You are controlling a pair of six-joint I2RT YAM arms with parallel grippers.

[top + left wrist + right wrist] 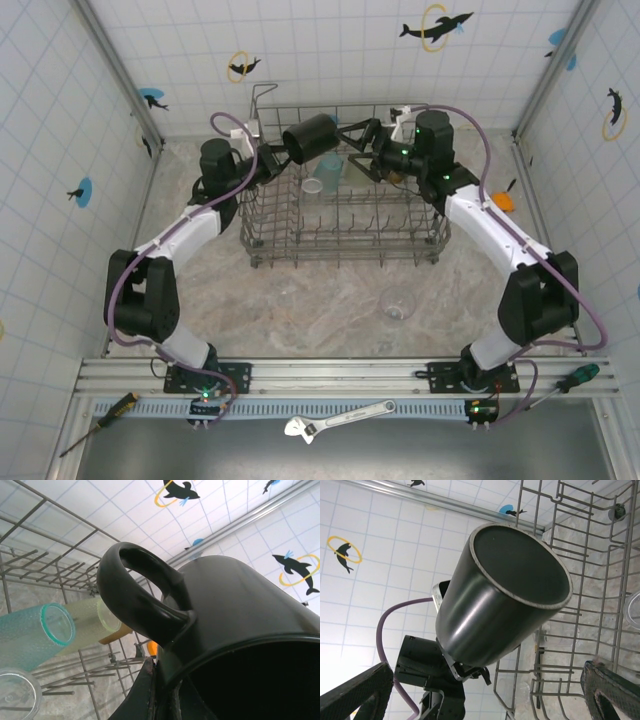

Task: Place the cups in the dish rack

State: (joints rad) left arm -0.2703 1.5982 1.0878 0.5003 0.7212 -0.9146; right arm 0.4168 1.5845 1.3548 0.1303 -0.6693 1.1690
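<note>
Mug (312, 138) rim between left fingers (144, 692), above rack (340, 258)

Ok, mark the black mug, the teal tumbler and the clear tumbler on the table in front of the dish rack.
black mug (312, 140), top external view, on its outer side wall.
teal tumbler (25, 640), left wrist view, on its textured side.
clear tumbler (397, 303), top external view, on its middle, seen from above.

Left arm (185, 235) and right arm (490, 230) stretched forward, left hand (274, 160) clamped tight, right hand (352, 153) spread wide, facing it
</note>
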